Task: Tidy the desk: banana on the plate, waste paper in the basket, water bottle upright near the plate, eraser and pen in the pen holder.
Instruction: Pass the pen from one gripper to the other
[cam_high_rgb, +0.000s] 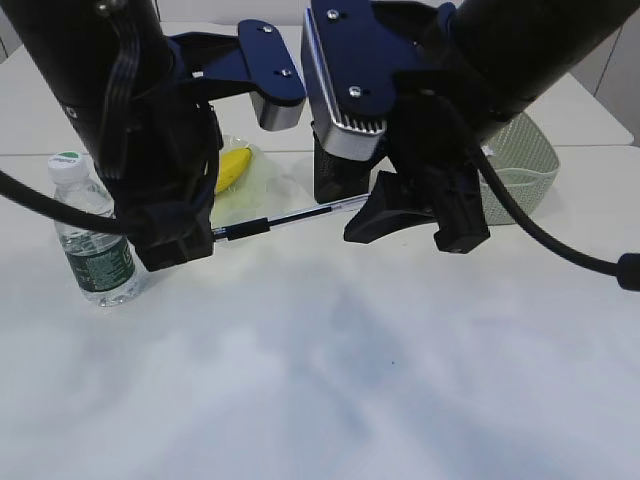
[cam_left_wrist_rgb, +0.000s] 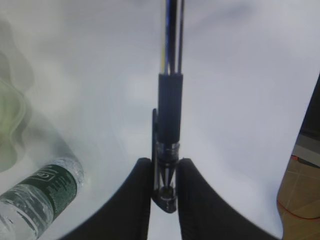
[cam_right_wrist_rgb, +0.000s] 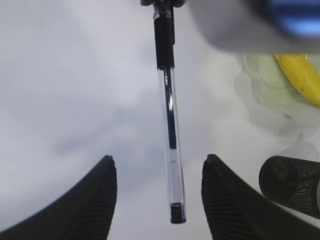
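The left gripper (cam_left_wrist_rgb: 163, 187) was clamped on the capped end of the pen (cam_high_rgb: 290, 218), holding it level above the table (cam_high_rgb: 330, 380), while the right gripper (cam_right_wrist_rgb: 157, 192) stood wide apart around the pen's free end, its fingers (cam_right_wrist_rgb: 97, 197) clear of the barrel on both sides and holding nothing. This looked like a handover, and the risk lay there: if the left let go before the right had closed, the pen would drop and roll; if the right closed off-centre, the thin clear barrel could twist or slip out. The two arms were crowded close, so a bump between them seemed possible. The banana (cam_high_rgb: 233, 168) already lay on the pale plate (cam_high_rgb: 275, 185), and the water bottle (cam_high_rgb: 90, 235) stood upright just beside the left arm, near enough that a swing could topple it. The dark pen holder (cam_high_rgb: 340, 180) sat behind the grippers, partly hidden, with the basket (cam_high_rgb: 525, 165) to its right.
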